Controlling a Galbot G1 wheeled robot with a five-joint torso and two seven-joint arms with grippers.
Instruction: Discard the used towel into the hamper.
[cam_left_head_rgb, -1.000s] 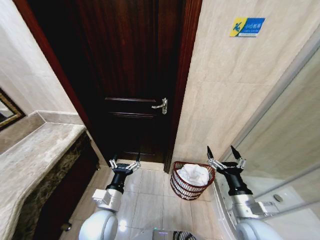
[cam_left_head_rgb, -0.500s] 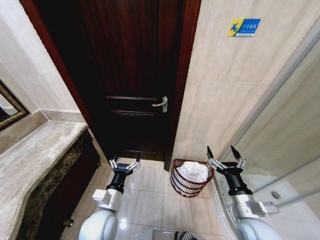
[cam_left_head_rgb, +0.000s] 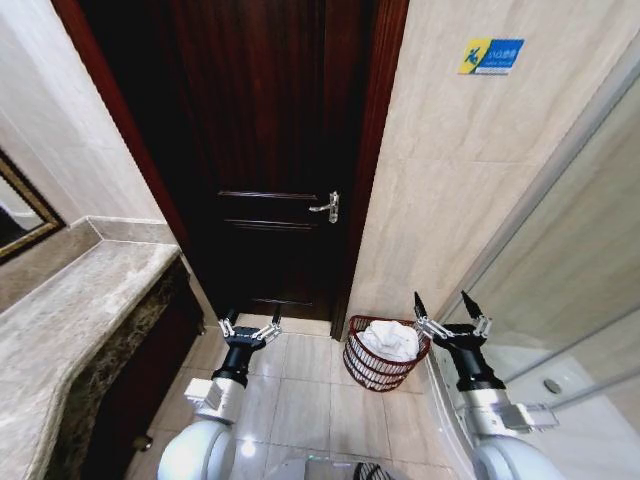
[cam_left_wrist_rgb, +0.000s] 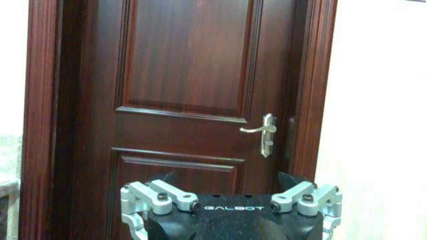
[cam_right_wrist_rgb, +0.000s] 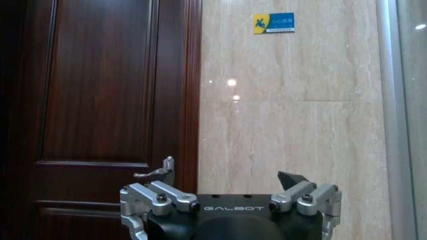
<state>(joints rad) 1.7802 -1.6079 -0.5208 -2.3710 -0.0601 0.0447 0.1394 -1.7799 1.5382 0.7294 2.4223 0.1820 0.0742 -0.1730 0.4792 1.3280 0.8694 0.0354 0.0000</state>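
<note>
White towel (cam_left_head_rgb: 389, 340) is seen inside hamper (cam_left_head_rgb: 372, 368); left pincer (cam_left_head_rgb: 249, 325) and right pincer (cam_left_head_rgb: 450, 309) are held spread, empty.

Hamper (cam_left_head_rgb: 385, 352) sits on floor w/ towel (cam_left_head_rgb: 390, 340) in it, at wall foot, just right of door (cam_left_head_rgb: 270, 150). My left gripper (cam_left_head_rgb: 249, 328) is left of it, right gripper (cam_left_head_rgb: 450, 312) right; counter (cam_left_head_rgb: 70, 320) along far left.

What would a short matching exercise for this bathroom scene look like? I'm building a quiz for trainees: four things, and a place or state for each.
Things:
1. towel
2. hamper
3. left gripper
4. sign

Places or states:
A. high on the tiled wall
B. open, low before the dark door
C. lying inside the basket
D. on the floor beside the door frame

Pairs: 1-C, 2-D, 3-B, 4-A
</note>
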